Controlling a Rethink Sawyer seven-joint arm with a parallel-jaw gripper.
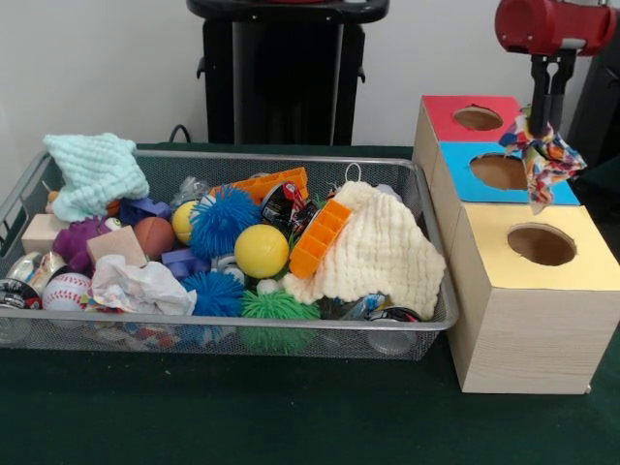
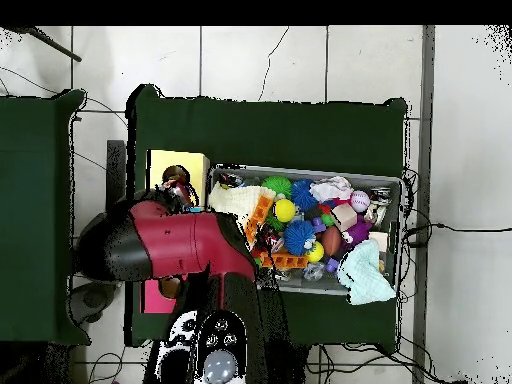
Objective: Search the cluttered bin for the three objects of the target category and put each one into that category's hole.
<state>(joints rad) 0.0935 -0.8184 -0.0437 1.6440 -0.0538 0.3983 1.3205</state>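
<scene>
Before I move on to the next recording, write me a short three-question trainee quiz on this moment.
1. True or false: the gripper holds a multicoloured patterned cloth.
2. The cloth hangs over which box top? A) red B) blue C) yellow
3. Fill in: the orange plastic block lies partly on the cream knitted ____ in the wire bin.

Key
1. True: the cloth hangs from the gripper.
2. C: it dangles over the yellow top, beside the yellow box's hole.
3. Cloth.
</scene>
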